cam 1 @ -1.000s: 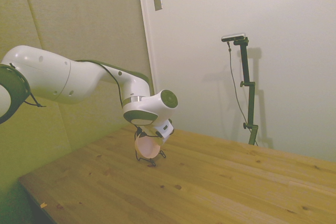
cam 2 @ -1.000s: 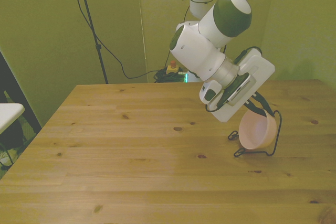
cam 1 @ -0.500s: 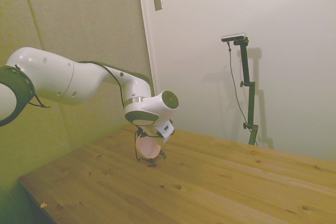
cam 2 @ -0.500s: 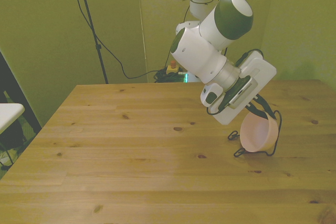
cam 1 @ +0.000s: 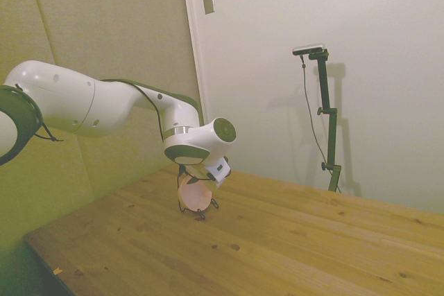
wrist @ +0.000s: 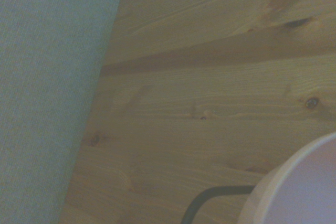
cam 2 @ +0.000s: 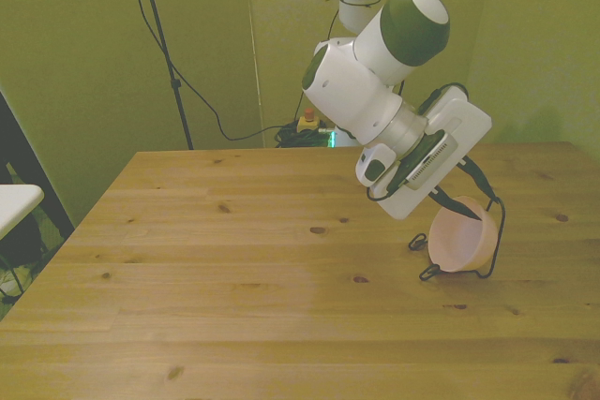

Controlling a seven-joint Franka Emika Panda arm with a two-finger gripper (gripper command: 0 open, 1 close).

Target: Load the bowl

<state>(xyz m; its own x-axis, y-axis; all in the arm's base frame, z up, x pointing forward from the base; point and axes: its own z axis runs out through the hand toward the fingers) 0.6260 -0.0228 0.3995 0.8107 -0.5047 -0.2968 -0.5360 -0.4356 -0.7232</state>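
Leaning on edge in a black wire rack point(cam 2: 487, 231), the pink bowl point(cam 2: 459, 241) sits just below the tool point(cam 2: 466, 196), at its 6 o'clock; tool's grip cannot be told.

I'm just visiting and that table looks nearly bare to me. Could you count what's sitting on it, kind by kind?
Pale pink bowl: 1, tilted on its side in the rack
Black wire rack: 1, standing on the wooden table
Total: 2
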